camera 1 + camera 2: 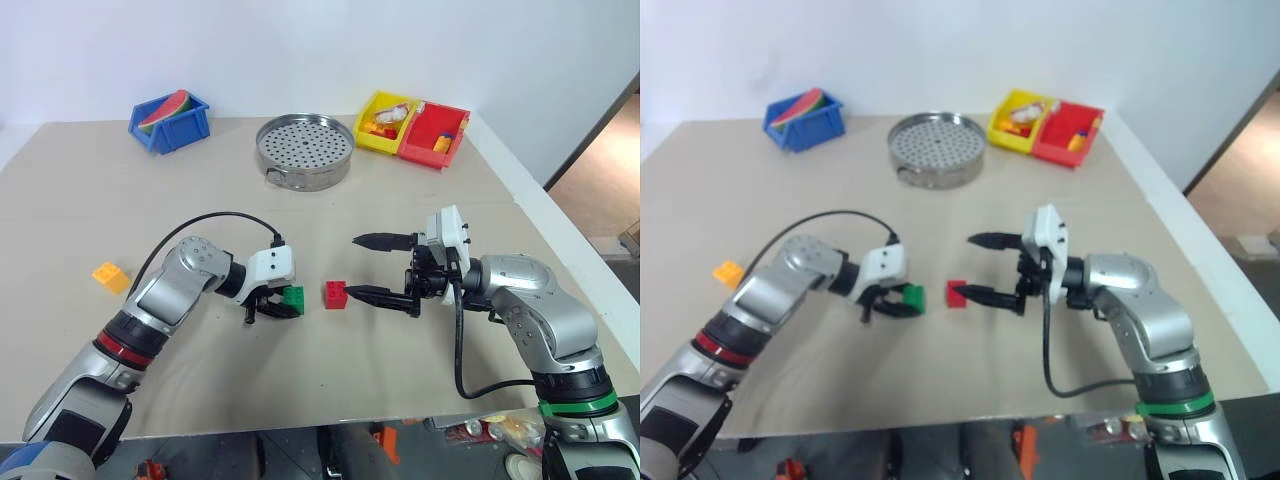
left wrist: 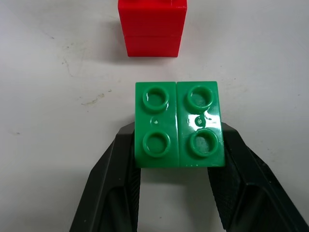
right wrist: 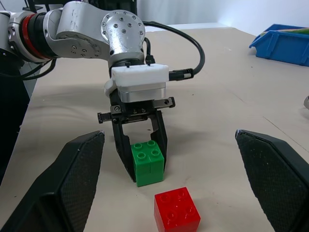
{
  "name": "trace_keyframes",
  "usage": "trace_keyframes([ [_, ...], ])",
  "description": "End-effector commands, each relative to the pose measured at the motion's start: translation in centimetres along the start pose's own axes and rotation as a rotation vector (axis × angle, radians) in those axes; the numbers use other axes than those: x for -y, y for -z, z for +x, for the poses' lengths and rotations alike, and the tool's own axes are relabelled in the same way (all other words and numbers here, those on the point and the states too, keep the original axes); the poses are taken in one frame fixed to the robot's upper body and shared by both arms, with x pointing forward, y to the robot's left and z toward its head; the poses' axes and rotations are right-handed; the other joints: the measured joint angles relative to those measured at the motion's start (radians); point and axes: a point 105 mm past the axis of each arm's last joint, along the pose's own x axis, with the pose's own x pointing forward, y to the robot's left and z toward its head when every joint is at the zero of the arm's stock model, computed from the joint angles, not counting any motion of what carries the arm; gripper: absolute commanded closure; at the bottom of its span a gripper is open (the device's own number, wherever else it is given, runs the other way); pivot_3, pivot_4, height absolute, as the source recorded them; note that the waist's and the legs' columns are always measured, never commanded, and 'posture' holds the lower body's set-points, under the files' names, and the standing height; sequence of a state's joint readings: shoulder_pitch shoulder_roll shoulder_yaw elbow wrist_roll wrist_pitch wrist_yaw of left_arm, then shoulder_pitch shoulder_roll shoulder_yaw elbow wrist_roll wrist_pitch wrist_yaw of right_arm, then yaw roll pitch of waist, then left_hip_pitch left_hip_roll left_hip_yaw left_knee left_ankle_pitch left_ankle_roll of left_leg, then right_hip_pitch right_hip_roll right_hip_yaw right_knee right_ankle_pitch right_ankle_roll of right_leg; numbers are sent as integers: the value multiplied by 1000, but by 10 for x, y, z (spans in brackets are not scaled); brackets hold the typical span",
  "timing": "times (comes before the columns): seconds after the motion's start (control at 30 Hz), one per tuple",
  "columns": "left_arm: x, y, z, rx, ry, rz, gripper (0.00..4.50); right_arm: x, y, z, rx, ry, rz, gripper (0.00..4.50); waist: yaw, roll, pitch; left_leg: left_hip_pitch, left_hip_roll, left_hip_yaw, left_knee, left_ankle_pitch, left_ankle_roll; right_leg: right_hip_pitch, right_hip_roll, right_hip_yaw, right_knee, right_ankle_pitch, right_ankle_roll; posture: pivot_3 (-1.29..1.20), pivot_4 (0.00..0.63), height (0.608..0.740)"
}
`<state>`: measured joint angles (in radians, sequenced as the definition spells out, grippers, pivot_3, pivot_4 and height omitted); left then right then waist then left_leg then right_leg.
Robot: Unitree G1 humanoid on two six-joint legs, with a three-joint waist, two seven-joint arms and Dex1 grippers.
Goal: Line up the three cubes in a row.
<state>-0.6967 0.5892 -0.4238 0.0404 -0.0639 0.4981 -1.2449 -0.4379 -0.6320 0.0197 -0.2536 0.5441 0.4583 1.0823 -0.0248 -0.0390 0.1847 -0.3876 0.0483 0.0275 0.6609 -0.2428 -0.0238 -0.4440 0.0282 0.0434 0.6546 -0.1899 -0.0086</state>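
My left gripper (image 1: 285, 305) is shut on the green cube (image 1: 293, 297), its fingers (image 2: 120, 169) pressing two opposite sides, studs up, low at the table surface. The red cube (image 1: 336, 294) sits on the table just to the right of it, with a small gap between them (image 3: 176, 210). My right gripper (image 1: 351, 266) hovers right of the red cube, open wide and holding nothing, its lower fingertip close beside that cube. The orange-yellow cube (image 1: 110, 276) lies alone far to the left, beside my left forearm.
At the back stand a blue bin (image 1: 168, 122) with a toy watermelon slice, a round perforated steel tray (image 1: 305, 150), and a yellow bin (image 1: 385, 122) joined to a red bin (image 1: 432, 135) holding small toy pieces. The table's right edge (image 1: 560, 230) runs near my right arm.
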Motion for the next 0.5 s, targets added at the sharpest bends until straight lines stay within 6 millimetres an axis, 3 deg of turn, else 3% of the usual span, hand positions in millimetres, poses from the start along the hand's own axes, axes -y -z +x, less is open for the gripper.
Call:
trace_keyframes([
  [0.03, -8, -12, -4, 2, -37, 64, 1917, -3, -9, -1, 10, -8, -46, 0, 0, 0, 0, 0, 0, 0, 0, 0, 0, 0, 0, 0, 0, 0, 0, 0, 150, 740],
  [0.23, -11, -22, -11, 24, -62, 83, 42, -2, -9, -2, 7, -10, -47, 0, 0, 0, 0, 0, 0, 0, 0, 0, 0, 0, 1, 0, 0, 0, 0, 0, 150, 740],
  [0.37, -9, -24, -23, 21, -75, 90, 42, -1, -9, -2, 3, -17, -50, 0, -1, 0, 0, 0, 0, 0, 0, 0, 0, 0, 1, 0, 0, 0, 0, 0, 150, 740],
  [0.5, 0, -30, -47, 31, -51, 64, 42, 0, -8, -2, -2, -23, -47, 0, -3, 0, 0, 0, 0, 0, 0, 0, 0, 0, 1, 0, 0, 0, 0, 0, 150, 740],
])
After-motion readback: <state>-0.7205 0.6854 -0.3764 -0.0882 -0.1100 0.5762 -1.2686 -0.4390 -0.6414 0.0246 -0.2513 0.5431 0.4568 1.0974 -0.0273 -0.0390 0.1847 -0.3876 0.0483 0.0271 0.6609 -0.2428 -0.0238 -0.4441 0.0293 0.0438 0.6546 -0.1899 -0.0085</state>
